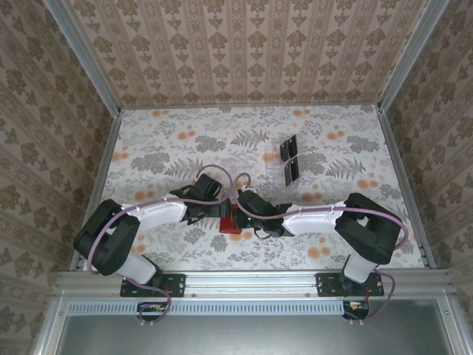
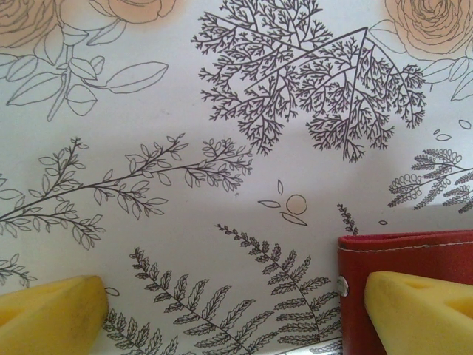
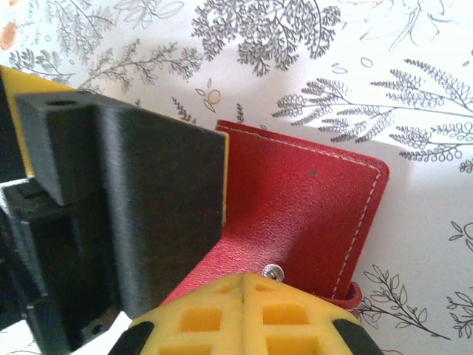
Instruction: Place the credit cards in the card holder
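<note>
The red card holder (image 1: 230, 222) lies on the flowered table between the two arms. My right gripper (image 3: 244, 279) is shut on the card holder's (image 3: 318, 192) near flap, just beside its metal snap (image 3: 274, 272), and the flap bends upward toward the fingers. My left gripper (image 2: 236, 319) is open. Its right fingertip (image 2: 421, 307) hangs over the card holder's (image 2: 406, 259) left part, its left fingertip (image 2: 48, 314) over bare table. In the top view four dark credit cards (image 1: 290, 149) stand in a clear rack, far right of both grippers.
The clear plastic rack (image 1: 284, 167) stands at the back, right of the middle. The left gripper's black body (image 3: 148, 214) sits close against the wallet's left side, near my right fingers. Patterned walls enclose the table (image 1: 162, 148) on three sides.
</note>
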`<state>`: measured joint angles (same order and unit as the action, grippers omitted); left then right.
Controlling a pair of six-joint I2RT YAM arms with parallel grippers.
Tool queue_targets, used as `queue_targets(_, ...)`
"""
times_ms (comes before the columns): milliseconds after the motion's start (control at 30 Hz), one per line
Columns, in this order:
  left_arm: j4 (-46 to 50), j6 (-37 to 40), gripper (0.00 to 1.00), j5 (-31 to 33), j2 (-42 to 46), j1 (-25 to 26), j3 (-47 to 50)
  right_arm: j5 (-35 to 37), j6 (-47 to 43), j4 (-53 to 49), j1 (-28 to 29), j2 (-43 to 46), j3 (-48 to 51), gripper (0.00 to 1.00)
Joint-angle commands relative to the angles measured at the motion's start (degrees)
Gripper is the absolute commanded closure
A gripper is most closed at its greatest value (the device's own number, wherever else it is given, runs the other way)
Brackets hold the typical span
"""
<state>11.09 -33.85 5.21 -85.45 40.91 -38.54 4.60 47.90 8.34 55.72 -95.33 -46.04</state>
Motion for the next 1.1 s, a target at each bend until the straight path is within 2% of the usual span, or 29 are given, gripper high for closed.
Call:
queue_targets(0, -0.9, -1.0, 0.00, -4.7, -3.6, 0.7, 1.3, 1.8, -1.2, -1.9, -0.6, 1.4, -2.2, 1.00)
queue_targets(1067, -1.0, -1.2, 0.00, -4.6, -3.6, 0.9, 1.5, -0.3, 0.9, 1.3, -0.9, -4.1, -0.7, 1.00)
